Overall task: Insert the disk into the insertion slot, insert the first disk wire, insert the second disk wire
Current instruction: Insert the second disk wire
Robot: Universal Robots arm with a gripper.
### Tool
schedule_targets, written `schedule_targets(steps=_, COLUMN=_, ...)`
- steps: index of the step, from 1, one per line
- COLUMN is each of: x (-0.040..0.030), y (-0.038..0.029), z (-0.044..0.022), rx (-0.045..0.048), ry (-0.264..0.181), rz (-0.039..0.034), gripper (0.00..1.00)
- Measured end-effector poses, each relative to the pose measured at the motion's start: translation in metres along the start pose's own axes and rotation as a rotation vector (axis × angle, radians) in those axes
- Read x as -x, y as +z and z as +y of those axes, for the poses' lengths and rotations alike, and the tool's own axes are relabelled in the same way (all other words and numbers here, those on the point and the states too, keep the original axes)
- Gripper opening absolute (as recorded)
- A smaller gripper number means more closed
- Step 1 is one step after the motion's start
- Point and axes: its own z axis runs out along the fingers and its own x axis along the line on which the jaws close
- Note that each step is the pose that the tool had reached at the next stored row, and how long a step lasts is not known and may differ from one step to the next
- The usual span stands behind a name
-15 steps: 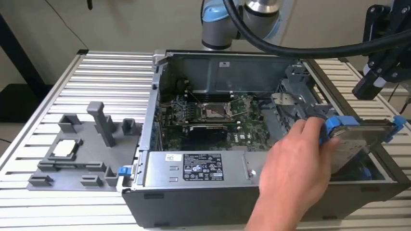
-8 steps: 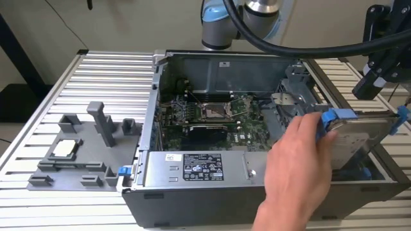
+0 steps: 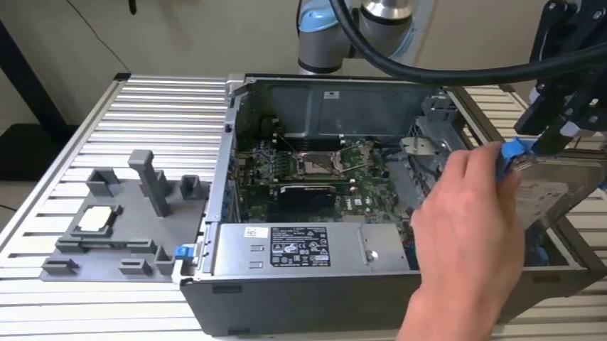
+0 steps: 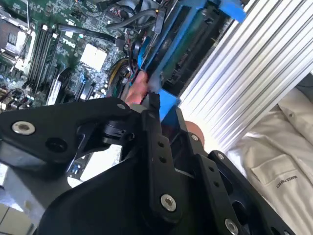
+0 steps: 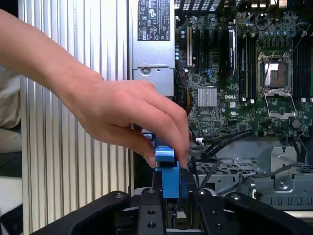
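My gripper [image 3: 558, 124] hangs over the right side of the open computer case, partly open around the disk [image 3: 559, 188]. The disk is a silver-grey drive in a blue carrier [image 5: 168, 171], tilted above the case's right wall. In the first wrist view the carrier's blue end sits between my black fingers [image 5: 146, 208]. A person's hand [image 3: 470, 213] reaches in from the front and pinches the carrier's blue tab [image 3: 512, 150]; the hand [image 5: 122, 112] also covers much of the carrier in the first wrist view. The insertion slot is in the grey perforated drive cage [image 5: 259, 169] inside the case [image 3: 431, 142], beside the disk.
The grey labelled power supply box [image 3: 298, 249] fills the case's front. The motherboard [image 3: 313, 167] lies behind it, with black cables [image 5: 220, 142] trailing near the cage. A grey fixture plate [image 3: 124, 213] stands on the ribbed table at the exterior view's left.
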Motion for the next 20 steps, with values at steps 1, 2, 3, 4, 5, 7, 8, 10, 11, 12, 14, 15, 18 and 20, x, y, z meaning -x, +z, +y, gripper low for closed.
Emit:
schedule_targets(steps=1, x=0.0000, y=0.0000, z=0.0000, rx=0.0000, ry=0.000, rz=0.0000, gripper=0.36)
schedule_targets(steps=2, x=0.0000, y=0.0000, z=0.0000, rx=0.0000, ry=0.000, rz=0.0000, gripper=0.42)
schedule_targets(steps=3, x=0.0000, y=0.0000, z=0.0000, rx=0.0000, ry=0.000, rz=0.0000, gripper=0.42)
schedule_targets(steps=4, x=0.0000, y=0.0000, z=0.0000, rx=0.0000, ry=0.000, rz=0.0000, gripper=0.48)
schedule_targets(steps=5, x=0.0000, y=0.0000, z=0.0000, rx=0.0000, ry=0.000, rz=0.0000, gripper=0.48)
schedule_targets(steps=7, x=0.0000, y=0.0000, z=0.0000, rx=0.0000, ry=0.000, rz=0.0000, gripper=0.48)
schedule_targets(steps=8, x=0.0000, y=0.0000, z=0.0000, rx=0.0000, ry=0.000, rz=0.0001, gripper=0.48)
schedule_targets(steps=10, x=0.0000, y=0.0000, z=0.0000, rx=0.0000, ry=0.000, rz=0.0000, gripper=0.48)
schedule_targets(steps=11, x=0.0000, y=0.0000, z=0.0000, rx=0.0000, ry=0.000, rz=0.0000, gripper=0.48)
schedule_targets(steps=12, x=0.0000, y=0.0000, z=0.0000, rx=0.0000, ry=0.000, rz=0.0000, gripper=0.48)
schedule_targets(steps=14, x=0.0000, y=0.0000, z=0.0000, rx=0.0000, ry=0.000, rz=0.0000, gripper=0.46)
schedule_targets(steps=15, x=0.0000, y=0.0000, z=0.0000, rx=0.0000, ry=0.000, rz=0.0000, gripper=0.40)
schedule_targets(steps=18, x=0.0000, y=0.0000, z=0.0000, rx=0.0000, ry=0.000, rz=0.0000, gripper=0.33)
schedule_targets(steps=20, x=0.0000, y=0.0000, z=0.0000, rx=0.0000, ry=0.000, rz=-0.0001, gripper=0.33)
